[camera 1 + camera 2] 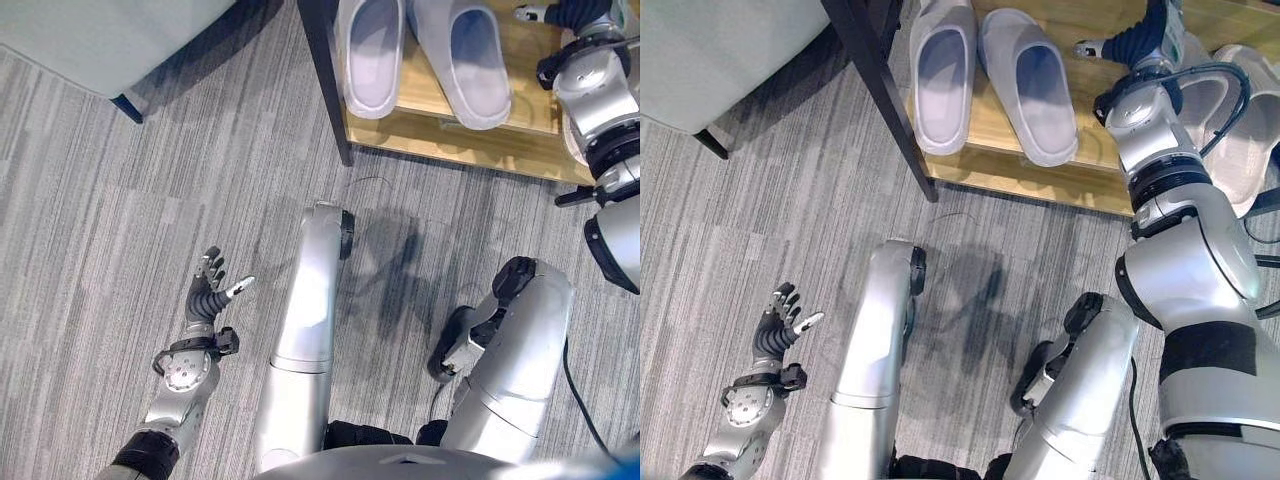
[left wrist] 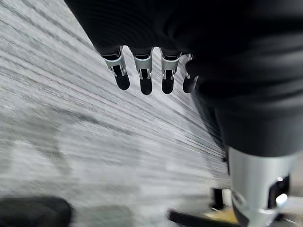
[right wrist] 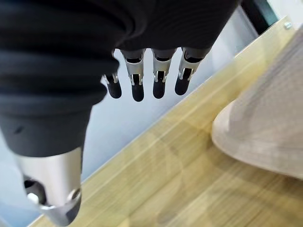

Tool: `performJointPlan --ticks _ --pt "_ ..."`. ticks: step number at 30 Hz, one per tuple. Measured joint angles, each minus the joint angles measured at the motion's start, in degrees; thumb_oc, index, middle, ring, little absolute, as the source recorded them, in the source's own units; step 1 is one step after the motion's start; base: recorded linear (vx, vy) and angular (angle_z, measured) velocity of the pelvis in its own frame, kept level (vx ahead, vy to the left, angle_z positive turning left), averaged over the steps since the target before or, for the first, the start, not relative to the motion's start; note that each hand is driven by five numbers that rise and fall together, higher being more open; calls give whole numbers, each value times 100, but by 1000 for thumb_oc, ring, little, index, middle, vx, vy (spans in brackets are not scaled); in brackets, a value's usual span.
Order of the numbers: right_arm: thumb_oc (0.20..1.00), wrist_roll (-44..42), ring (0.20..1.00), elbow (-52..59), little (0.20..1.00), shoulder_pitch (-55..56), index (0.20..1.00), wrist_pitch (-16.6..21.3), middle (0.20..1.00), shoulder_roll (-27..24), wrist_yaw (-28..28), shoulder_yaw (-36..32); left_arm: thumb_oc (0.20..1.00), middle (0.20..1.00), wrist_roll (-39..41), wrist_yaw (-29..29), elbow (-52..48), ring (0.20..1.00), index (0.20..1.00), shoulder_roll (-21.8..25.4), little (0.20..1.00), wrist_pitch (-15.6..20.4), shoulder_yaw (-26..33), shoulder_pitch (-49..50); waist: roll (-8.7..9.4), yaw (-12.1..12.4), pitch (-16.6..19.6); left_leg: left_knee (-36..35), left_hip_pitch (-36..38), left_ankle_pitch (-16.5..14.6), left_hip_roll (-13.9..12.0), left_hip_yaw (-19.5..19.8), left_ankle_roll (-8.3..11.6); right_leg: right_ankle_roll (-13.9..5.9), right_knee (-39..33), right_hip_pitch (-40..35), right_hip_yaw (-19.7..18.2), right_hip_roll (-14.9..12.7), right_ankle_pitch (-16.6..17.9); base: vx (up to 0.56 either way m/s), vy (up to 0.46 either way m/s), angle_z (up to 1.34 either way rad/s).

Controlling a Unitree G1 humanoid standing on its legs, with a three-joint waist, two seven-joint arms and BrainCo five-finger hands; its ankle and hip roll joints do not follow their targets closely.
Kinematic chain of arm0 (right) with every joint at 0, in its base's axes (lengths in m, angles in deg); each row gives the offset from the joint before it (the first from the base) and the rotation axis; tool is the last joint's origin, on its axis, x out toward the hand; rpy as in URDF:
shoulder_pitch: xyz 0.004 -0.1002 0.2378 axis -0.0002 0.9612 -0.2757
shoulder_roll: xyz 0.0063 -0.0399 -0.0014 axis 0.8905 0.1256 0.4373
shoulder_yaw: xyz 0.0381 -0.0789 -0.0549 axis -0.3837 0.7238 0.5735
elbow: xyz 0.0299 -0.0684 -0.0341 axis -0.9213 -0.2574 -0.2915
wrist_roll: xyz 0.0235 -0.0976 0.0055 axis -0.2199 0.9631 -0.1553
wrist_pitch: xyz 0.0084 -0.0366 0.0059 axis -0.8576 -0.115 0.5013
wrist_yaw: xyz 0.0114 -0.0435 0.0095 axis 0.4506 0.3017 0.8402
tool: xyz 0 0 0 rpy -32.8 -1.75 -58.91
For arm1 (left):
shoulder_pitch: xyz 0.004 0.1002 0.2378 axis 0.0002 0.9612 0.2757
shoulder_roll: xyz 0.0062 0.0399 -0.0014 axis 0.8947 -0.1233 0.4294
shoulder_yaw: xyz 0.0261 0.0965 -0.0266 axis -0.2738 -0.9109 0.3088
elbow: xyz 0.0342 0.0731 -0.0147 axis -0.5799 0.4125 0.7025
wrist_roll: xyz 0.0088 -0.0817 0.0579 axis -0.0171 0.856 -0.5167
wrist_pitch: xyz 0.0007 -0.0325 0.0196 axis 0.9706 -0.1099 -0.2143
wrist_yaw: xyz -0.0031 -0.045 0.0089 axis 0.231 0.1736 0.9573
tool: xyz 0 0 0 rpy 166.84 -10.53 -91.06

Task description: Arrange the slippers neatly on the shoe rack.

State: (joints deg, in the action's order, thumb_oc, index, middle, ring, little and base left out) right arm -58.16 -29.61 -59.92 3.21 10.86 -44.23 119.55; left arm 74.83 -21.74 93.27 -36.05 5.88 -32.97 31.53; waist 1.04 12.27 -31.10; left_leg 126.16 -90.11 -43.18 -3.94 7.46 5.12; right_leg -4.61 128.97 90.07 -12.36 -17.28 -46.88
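Note:
Two pale grey slippers [image 1: 940, 75] [image 1: 1030, 85] lie side by side, heels toward me, on the wooden shelf [image 1: 1090, 185] of the shoe rack. To their right, partly behind my right arm, lie two beige slippers [image 1: 1205, 100] [image 1: 1252, 140]. My right hand [image 1: 1140, 38] reaches over the shelf between the two pairs, open and holding nothing. In the right wrist view its fingers [image 3: 160, 80] are straight above the wood, with a beige slipper [image 3: 265, 127] close beside them. My left hand [image 1: 210, 290] hangs open and idle over the carpet at the lower left.
A black rack leg [image 1: 880, 90] runs down at the shelf's left end. A light grey piece of furniture [image 1: 100, 40] on a dark foot [image 1: 128, 108] stands at the far left. Grey striped carpet [image 1: 200, 180] covers the floor in front of the rack.

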Motion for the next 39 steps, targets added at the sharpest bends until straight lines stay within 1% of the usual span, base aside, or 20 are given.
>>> performJointPlan --ticks 3,5,6,7,9,10,11,15,18,21,29,31,34,36,39 --pt "1000 -23 1000 451 1000 47 1000 11 1000 -71 -14 -11 1000 1000 -11 -52 317 1000 1000 -45 1000 -39 0 -49 11 -15 -2 10 2 8 2 61 18 2 -14 -46 73 2 0 -52 0 -2" --pt "1000 -52 1000 1212 1000 298 1000 180 1000 -88 -51 1 1000 1000 -186 -160 307 1000 1000 -55 1000 -53 -1 -176 117 -33 -12 23 4 10 -3 97 24 11 -19 -60 108 18 4 -55 6 -4" --pt "1000 -51 1000 1402 1000 429 1000 181 1000 -110 -55 1 1000 1000 -226 -166 296 1000 1000 -56 1000 -54 2 -197 172 -35 -13 31 5 10 -4 97 24 18 -21 -65 109 21 8 -61 5 -3" --pt "1000 -55 1000 1520 1000 501 1000 175 1000 -142 -56 -15 1000 1000 -229 -169 296 1000 1000 -57 1000 -70 -5 -201 187 -62 -15 43 6 10 -14 97 24 18 -21 -65 108 24 14 -63 -5 -2" --pt "1000 -53 1000 2220 1000 846 1000 257 1000 -319 -74 -77 1000 1000 -228 -221 305 1000 1000 -57 1000 -84 0 -185 250 -80 -27 52 12 6 -49 95 28 27 -30 -67 101 74 28 -43 -18 -7" --pt "1000 -55 1000 2265 1000 880 1000 273 1000 -319 -75 -77 1000 1000 -228 -234 304 1000 1000 -57 1000 -86 8 -186 271 -91 -33 57 16 6 -63 97 28 27 -29 -65 99 94 32 -47 -16 -10" --pt "1000 -55 1000 2506 1000 1123 1000 295 1000 -332 -113 -277 1000 1000 -228 -235 290 1000 1000 -61 1000 -96 11 -171 314 -147 -30 59 44 3 -91 98 22 10 -26 -72 100 113 47 -65 -26 -7" --pt "1000 -24 1000 2730 1000 1561 1000 299 1000 -367 -126 -215 1000 1000 -235 -238 161 1000 1000 -58 1000 -115 99 -44 324 -239 -32 107 110 -29 -111 113 54 44 19 -51 74 221 91 -49 -10 -10" --pt "1000 7 1000 2913 1000 1732 1000 302 1000 -378 -127 -309 1000 1000 -243 -236 160 1000 1000 -57 1000 -139 176 22 321 -330 -32 108 126 -28 -110 114 55 44 26 -61 74 225 96 -57 -15 -3" --pt "1000 15 1000 3269 1000 1828 1000 355 1000 -384 -41 -306 1000 1000 -415 -233 97 1000 1000 -56 1000 -202 180 31 316 -324 -35 117 132 -28 -109 111 56 43 40 -67 69 221 97 -53 -25 1" --pt "1000 8 1000 3344 1000 2036 1000 378 1000 -380 175 -254 1000 1000 -459 -224 31 1000 1000 -52 1000 -246 163 28 309 -354 -39 135 206 -33 -99 105 66 37 59 -127 45 227 99 -14 3 0" --pt "1000 10 1000 3348 1000 2143 1000 379 1000 -325 189 -267 1000 1000 -611 -204 54 1000 1000 -56 1000 -256 160 18 309 -363 -39 129 216 -35 -104 105 68 37 57 -133 42 235 99 0 0 0" --pt "1000 9 1000 3412 1000 2488 1000 375 1000 -296 238 -306 1000 1000 -434 -103 72 1000 1000 -133 1000 -262 186 30 309 -357 -39 128 221 -36 -101 102 69 36 58 -135 43 236 99 0 0 0" --pt "1000 8 1000 3394 1000 2631 1000 369 1000 -190 259 -400 1000 1000 -316 -102 69 1000 1000 -141 1000 -287 186 31 309 -364 -40 130 224 -36 -102 105 69 36 58 -138 42 240 100 0 0 0" --pt "1000 8 1000 3370 1000 2637 1000 368 1000 -121 351 -400 1000 1000 -154 -65 69 1000 1000 -144 1000 -322 186 31 308 -357 -40 145 221 -37 -102 110 70 35 59 -141 44 242 100 0 0 0"
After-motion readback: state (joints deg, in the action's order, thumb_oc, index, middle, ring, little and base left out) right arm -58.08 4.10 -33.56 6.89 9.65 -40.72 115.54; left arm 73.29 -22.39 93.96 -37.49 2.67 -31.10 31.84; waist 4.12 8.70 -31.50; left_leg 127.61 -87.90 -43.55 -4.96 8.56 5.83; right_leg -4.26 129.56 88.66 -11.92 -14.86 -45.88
